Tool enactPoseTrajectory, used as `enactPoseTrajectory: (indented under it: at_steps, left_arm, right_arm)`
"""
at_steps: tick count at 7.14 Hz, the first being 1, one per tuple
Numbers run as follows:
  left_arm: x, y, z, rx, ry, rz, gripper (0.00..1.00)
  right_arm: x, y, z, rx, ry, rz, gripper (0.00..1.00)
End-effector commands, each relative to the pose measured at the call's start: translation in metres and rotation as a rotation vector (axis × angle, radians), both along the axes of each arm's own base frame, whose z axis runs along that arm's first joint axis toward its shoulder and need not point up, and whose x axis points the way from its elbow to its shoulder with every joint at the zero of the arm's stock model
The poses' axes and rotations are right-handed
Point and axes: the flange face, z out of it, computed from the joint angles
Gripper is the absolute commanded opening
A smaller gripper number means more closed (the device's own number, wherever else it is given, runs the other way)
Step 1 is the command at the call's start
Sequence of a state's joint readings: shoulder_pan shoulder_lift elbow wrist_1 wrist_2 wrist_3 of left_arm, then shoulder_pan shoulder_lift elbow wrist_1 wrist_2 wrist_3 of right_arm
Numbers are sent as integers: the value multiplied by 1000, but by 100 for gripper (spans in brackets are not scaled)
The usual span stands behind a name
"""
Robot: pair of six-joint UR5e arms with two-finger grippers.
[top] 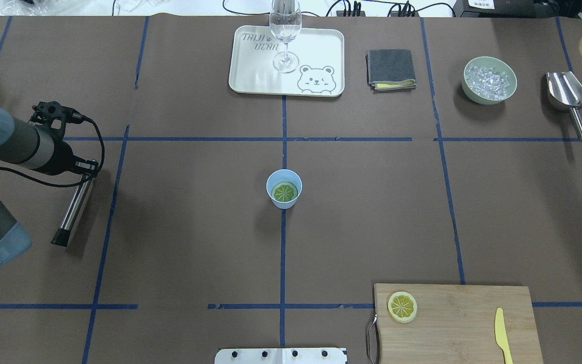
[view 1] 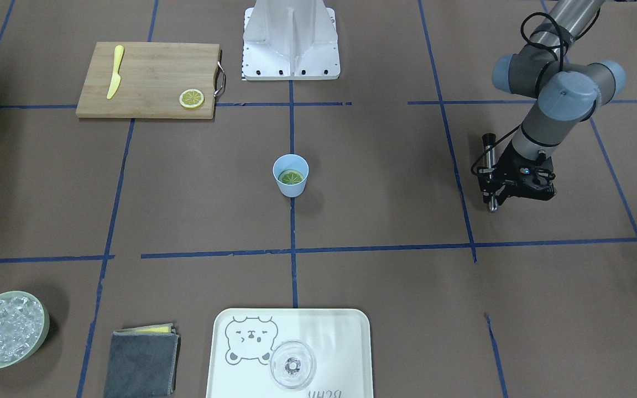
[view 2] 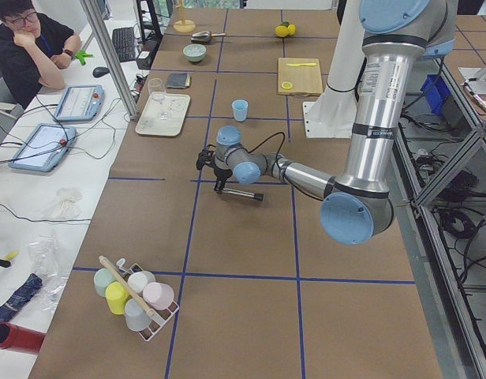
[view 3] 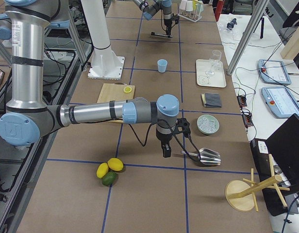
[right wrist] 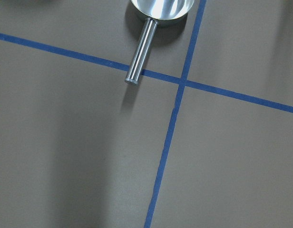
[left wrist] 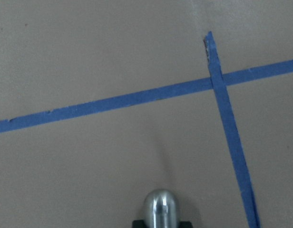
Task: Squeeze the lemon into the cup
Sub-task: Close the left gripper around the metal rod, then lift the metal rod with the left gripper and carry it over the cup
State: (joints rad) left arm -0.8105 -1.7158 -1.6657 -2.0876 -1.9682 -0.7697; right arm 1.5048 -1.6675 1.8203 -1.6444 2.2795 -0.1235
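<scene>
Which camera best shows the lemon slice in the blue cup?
The overhead exterior view: it looks down into the cup, showing nearly the whole lemon. The front-facing view shows it partly behind the rim; side views show only the cup; wrist views show neither.

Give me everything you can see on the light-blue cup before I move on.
The cup is small, light blue and plain. It looks like plastic and tapers from a round rim to a narrower base. It stands upright near the middle of the brown table, with its base on a blue tape line. The lemon, a greenish slice with pale segment lines, lies inside it below the rim, cut face up. No liquid can be made out. Nothing else touches it.
</scene>
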Motion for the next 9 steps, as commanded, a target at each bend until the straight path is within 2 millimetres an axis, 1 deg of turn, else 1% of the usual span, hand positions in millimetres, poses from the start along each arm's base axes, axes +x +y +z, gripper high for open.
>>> enactPoseTrajectory:
  at_steps: [1,2,3,4,5,6,7,8,9]
  left_arm:
    - [-10,5,-57,114,60,23,0]
    - [-19,13,-100,240,100,61,0]
    - [-22,15,-141,375,138,110,0]
    - [-23,7,-192,486,201,107,0]
    - [-31,18,-222,530,256,104,0]
    - [-36,24,-245,571,364,52,0]
    - [-39,29,-251,651,520,8,0]
    - [-42,34,-246,763,689,-29,0]
    - [-42,31,-251,879,798,-86,0]
  right_arm:
    - [0,0,0,-2,0,2,100]
    - [-1,0,0,-2,0,1,100]
    - [0,0,0,-2,0,3,100]
    - [0,0,0,-3,0,4,100]
    - [0,0,0,-5,1,7,100]
    - [0,0,-1,-3,1,7,100]
    - [0,0,0,-6,1,8,100]
    - [-1,0,0,-7,1,7,100]
    - [0,0,0,-7,1,9,100]
